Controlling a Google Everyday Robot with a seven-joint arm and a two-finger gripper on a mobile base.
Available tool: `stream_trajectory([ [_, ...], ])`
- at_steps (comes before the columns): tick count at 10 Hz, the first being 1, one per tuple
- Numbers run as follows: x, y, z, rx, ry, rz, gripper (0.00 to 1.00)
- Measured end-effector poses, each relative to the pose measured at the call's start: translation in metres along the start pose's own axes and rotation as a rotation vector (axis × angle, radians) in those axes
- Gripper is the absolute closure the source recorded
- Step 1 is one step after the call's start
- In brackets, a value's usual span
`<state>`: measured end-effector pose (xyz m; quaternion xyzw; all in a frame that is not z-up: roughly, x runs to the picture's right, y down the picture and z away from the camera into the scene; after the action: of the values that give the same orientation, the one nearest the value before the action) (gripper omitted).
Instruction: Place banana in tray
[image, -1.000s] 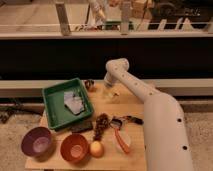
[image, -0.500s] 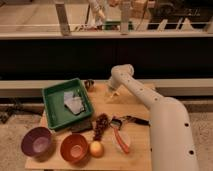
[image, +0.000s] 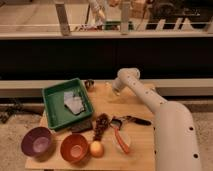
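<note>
The green tray (image: 50, 111) stands on the left half of the wooden table, with a pale crumpled thing (image: 73, 102) inside it. My gripper (image: 113, 88) hangs from the white arm (image: 150, 100) at the table's far edge, low over the wood and about a tray's width to the right of the tray. The banana does not show plainly. There is only a pale patch right at the gripper, and I cannot tell whether that is the banana or whether it is held.
A small dark cup (image: 90, 85) stands between tray and gripper. A purple bowl (image: 37, 142), an orange bowl (image: 75, 148) and a round yellow-orange fruit (image: 96, 148) line the near edge. Dark grapes (image: 101, 125), an orange-handled tool (image: 120, 138) and a black tool (image: 134, 119) lie mid-table.
The arm's wrist has swung a little to the right along the far edge. The gripper has come a little lower and to the right. Nothing else on the table has moved.
</note>
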<state>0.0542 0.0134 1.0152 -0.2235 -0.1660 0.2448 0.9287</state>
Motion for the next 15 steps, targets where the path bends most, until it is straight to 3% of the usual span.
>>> stream_trajectory([
  [3, 0.001, 0.001, 0.008, -0.021, -0.044, 0.002, 0.68],
  [6, 0.000, 0.003, 0.008, -0.027, -0.040, -0.003, 0.96],
  [13, 0.001, 0.003, 0.004, -0.022, -0.040, -0.019, 1.00],
  [15, -0.016, 0.011, -0.013, -0.001, -0.124, -0.142, 1.00],
])
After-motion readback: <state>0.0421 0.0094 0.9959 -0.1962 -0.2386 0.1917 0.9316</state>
